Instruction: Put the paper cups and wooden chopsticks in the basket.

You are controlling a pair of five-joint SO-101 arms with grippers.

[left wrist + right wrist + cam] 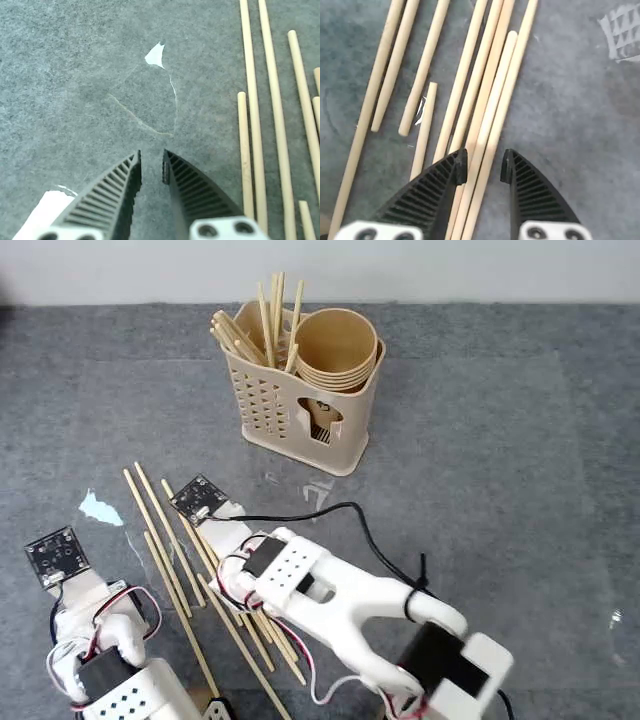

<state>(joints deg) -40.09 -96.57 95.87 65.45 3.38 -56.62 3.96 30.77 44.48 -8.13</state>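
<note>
the basket [300, 425] stands upright toward the far edge of the grey table [520, 500]. it holds a nested stack of paper cups [335, 345] in its right half and a bundle of standing chopsticks [262, 325] in its left. the basket wall hides the cups' bodies, so only the rims show and their number is hard to make out. nearer the camera, the loose chopsticks [160, 535] lie fanned on the table. some are partly covered by the right arm [320, 590], which crosses over them from the lower right. the right claw [483, 159] hangs open low over the pile, with a few touching sticks passing between its parted jaws and nothing gripped; most sticks run out of frame. the left arm [100, 640], cut off at the bottom-left corner, sits beside the fan. the left claw [151, 159] is parted by a narrow gap over bare table and is empty, with a white scrap [156, 55] ahead of it and sticks off to one side. open table lies to the basket's right and between the basket and the arms.
</note>
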